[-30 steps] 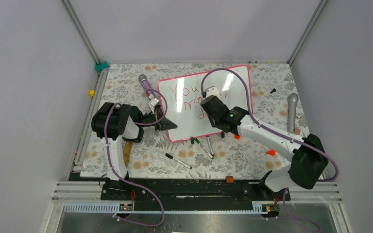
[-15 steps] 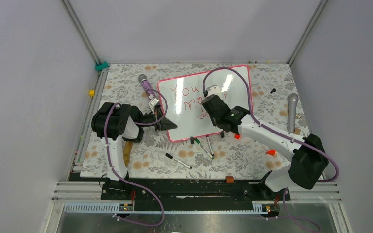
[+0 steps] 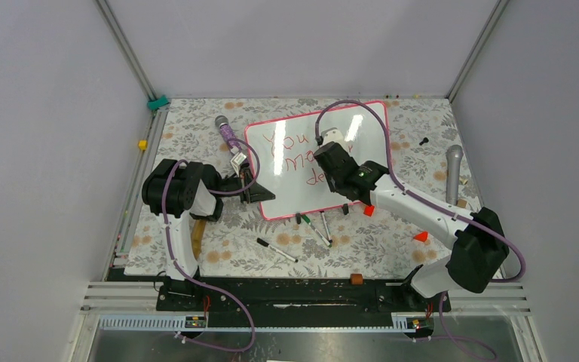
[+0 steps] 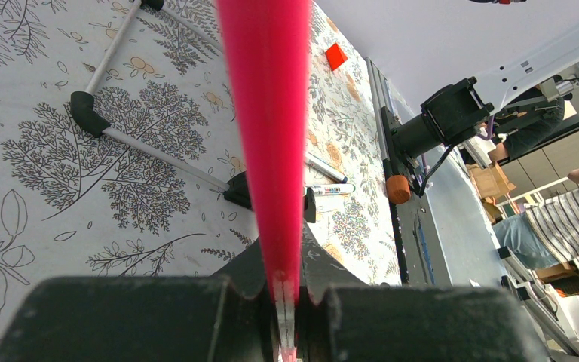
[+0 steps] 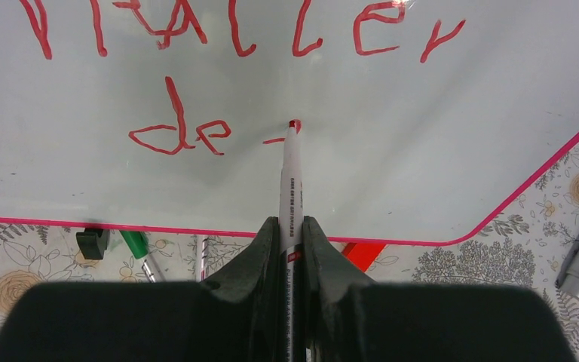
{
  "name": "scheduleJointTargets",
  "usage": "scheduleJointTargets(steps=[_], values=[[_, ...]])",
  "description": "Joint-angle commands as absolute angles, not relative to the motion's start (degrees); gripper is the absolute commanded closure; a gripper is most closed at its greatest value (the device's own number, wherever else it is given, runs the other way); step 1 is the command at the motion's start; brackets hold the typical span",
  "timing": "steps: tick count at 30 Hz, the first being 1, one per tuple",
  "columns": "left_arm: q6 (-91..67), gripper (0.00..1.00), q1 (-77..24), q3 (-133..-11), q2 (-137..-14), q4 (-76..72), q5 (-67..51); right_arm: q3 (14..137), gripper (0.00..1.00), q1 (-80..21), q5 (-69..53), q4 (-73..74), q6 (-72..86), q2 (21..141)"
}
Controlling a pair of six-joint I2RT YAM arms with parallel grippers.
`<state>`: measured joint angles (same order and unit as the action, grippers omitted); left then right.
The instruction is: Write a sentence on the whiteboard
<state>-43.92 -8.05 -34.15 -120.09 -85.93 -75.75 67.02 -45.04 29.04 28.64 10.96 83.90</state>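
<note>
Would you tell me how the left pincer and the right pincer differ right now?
The left pincer grips the whiteboard by its pink frame; the right pincer grips a red-tipped marker. The left pincer sits at the board's edge; the right pincer hangs over its white face, marker tip beside the "de". Both are closed.

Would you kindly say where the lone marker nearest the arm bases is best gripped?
Probably mid-barrel, from straight above, jaws across its width: the lone marker lies flat and diagonal on the tablecloth, apart from the other pens.
</note>
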Motion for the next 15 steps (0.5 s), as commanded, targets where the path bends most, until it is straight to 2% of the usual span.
scheduleJointTargets(steps=[1,15], values=[[-39.6,1.0,-9.5,-33.8,-123.1,-84.3,-77.1,68.7,1.0,-44.6,27.2,28.5,10.7,84.4],[-39.6,1.0,-9.5,-33.7,-123.1,-84.3,-77.1,67.1,1.0,-44.6,23.8,30.4,10.7,84.7]])
